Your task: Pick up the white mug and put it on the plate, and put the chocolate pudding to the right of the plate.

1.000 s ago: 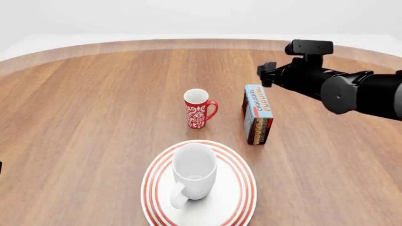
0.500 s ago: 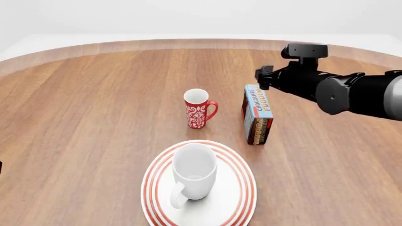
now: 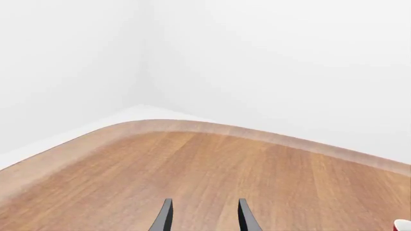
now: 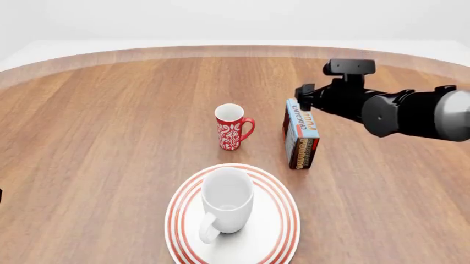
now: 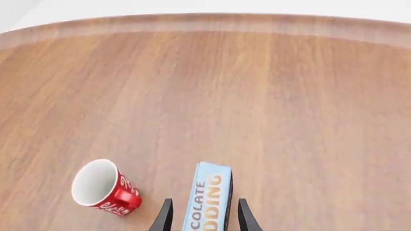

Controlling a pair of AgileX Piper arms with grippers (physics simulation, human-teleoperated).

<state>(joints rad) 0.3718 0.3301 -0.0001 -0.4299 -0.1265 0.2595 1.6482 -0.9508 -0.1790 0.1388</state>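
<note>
Right end effector (image 5: 199, 215): fingers parted, straddling the chocolate pudding (image 5: 207, 195) top, grasping nothing. Left end effector (image 3: 202, 216): parted, empty. White mug (image 4: 226, 202): upright on plate (image 4: 279, 236). Pudding: behind-right of plate.

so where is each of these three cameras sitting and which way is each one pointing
Front view: above and behind the arms, looking forward and down at the plate; right arm shows.
Left wrist view: behind the left gripper, facing bare table and wall.
Right wrist view: behind the right gripper, over the chocolate pudding.
Front and right wrist share the red mug.
</note>
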